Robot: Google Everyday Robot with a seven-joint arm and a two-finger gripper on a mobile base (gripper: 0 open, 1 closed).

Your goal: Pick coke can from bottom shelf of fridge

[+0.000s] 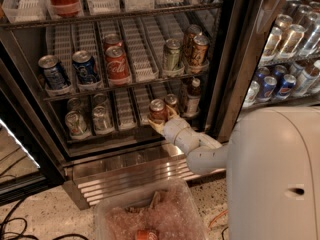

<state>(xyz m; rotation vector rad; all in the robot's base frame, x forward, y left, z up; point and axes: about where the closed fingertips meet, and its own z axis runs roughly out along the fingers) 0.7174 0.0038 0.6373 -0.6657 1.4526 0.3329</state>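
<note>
1 small red coke can (157, 109) stood at the front of the bottom shelf (122, 115) of the fridge (235, 59). The hand (161, 121) was closed around the lower part of the can, and its yellowish fingers (154, 127) pressed on both sides. The white arm (195, 146) was stretched in from the right. Silver cans (76, 123) stood on the same shelf, well apart to the left. 1 dark bottle (192, 96) stood near the hand on its right. 1 clear tub (120, 196) sat on the floor below the fridge.
</note>
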